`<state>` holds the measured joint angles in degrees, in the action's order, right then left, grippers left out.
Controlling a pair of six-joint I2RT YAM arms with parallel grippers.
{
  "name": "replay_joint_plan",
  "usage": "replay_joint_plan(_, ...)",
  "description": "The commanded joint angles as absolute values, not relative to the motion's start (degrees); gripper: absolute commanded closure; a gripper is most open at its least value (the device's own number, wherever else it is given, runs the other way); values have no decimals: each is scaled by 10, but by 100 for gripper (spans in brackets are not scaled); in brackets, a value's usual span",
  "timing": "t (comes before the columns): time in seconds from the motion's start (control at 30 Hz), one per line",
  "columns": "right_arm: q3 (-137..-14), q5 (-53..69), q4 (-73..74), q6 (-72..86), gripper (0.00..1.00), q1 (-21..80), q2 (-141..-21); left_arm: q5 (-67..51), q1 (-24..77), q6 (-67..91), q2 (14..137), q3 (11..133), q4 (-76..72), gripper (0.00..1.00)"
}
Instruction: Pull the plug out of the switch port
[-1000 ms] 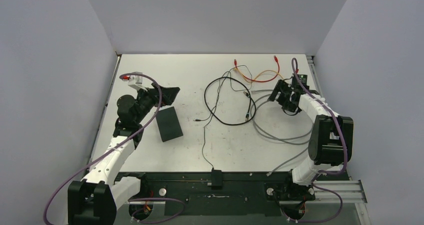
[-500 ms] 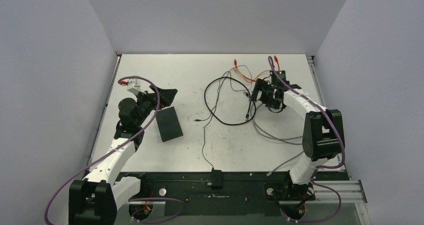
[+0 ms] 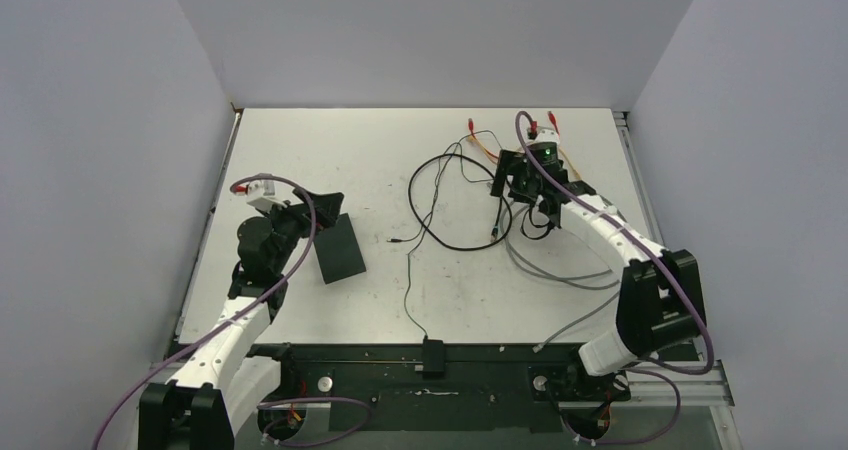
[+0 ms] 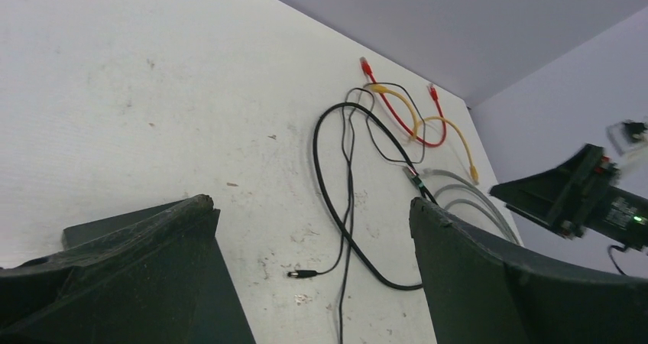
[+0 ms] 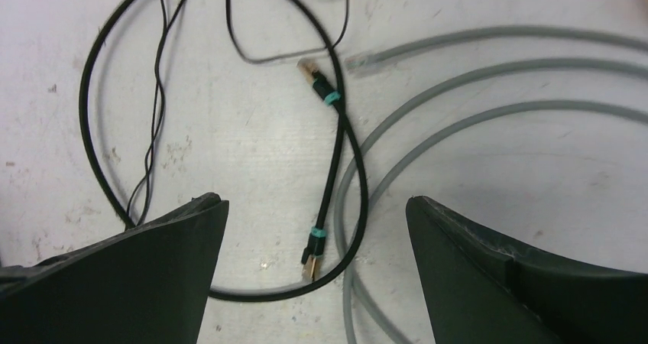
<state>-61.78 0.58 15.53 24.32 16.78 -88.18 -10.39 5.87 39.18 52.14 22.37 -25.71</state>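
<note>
- Switch (image 3: 338, 250) sits flat at left-centre of the top view, just below my left gripper (image 4: 311, 202). L fingers are spread wide w/ nothing between them, so the box is unpinned.
- Risk 1: any tug on a plug w/ the switch loose drags the whole box across the table (image 3: 300, 150) instead of freeing the plug.
- I can't see a cable reaching the switch from any view, and the port edge isn't readable. Risk 2: I go for a plug that may be out already, or miss one I can't see.
- Right gripper (image 5: 315, 200) hangs upper right-of-centre in the top view, well apart from the switch, fingers apart and holding nothing.
- Directly under it lie both free ends of the black loop (image 5: 85, 92), crossing each other and beside the grey cables (image 5: 489, 69). Risk 3: closing here grabs the wrong lead, or two at once.
- Risk 4: lifting anything from that tangle drags the neighbours, poss. incl. the thin wire w/ the small plug (image 4: 296, 273).
</note>
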Motion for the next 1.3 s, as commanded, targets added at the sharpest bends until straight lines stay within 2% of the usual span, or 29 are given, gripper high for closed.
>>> replay_joint_plan(0.0, -556, -122, 18, 202, 10, 167, -809, -16, 55, 348, 482, 197, -269, 4)
replay_joint_plan(0.23, -446, -190, -94, 242, 10, 161, -754, 102, 55, 242, 422, 159, -222, 4)
replay_joint_plan(0.43, -316, -201, -263, 197, 10, 160, -686, 110, 55, 124, 405, 155, -170, 4)
replay_joint_plan(0.53, -276, -181, -280, 176, 10, 151, -668, 144, 55, 148, 397, 121, -202, 4)
replay_joint_plan(0.67, -244, -227, -254, 182, 10, 143, -654, 162, 55, 148, 392, 81, -256, 4)
replay_joint_plan(1.03, -215, -333, -255, 191, 10, 98, -682, 181, 55, 108, 501, 65, -379, 4)
replay_joint_plan(1.27, -148, -282, -398, 157, 10, 81, -715, 190, 54, 75, 611, 86, -461, 4)
